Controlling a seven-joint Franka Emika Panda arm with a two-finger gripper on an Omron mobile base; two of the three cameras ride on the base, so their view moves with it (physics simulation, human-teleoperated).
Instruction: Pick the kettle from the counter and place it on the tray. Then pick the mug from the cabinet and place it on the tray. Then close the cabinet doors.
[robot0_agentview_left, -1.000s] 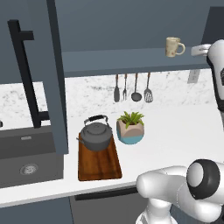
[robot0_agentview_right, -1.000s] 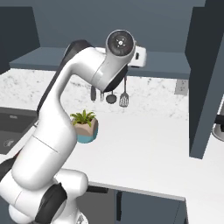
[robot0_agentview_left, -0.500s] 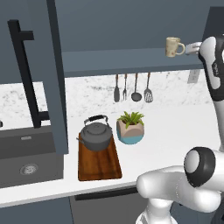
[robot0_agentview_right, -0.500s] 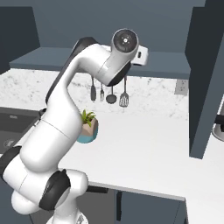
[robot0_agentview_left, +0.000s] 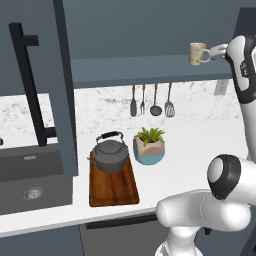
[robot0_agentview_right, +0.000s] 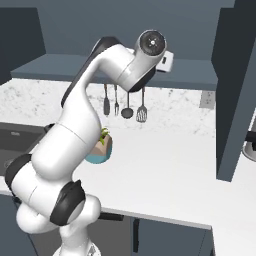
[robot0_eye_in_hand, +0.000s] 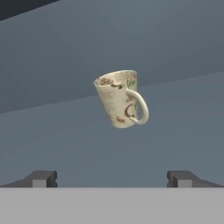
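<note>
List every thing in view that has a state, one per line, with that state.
kettle: upright, standing on the tray.
tray: flat on the counter.
mug: upright on the cabinet shelf, not held.
gripper: open, apart from the mug.
cabinet door: open.
plant pot: upright beside the tray.

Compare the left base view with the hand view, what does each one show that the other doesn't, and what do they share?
Left base view alone: the kettle sitting on the tray, a potted plant beside it on the counter, utensils hanging on the wall, the sink, and an open cabinet door.

Hand view alone: the two dark fingertips spread wide, with the mug's handle turned toward the camera.

Both: the mug on the cabinet shelf, with the open gripper short of it.
</note>
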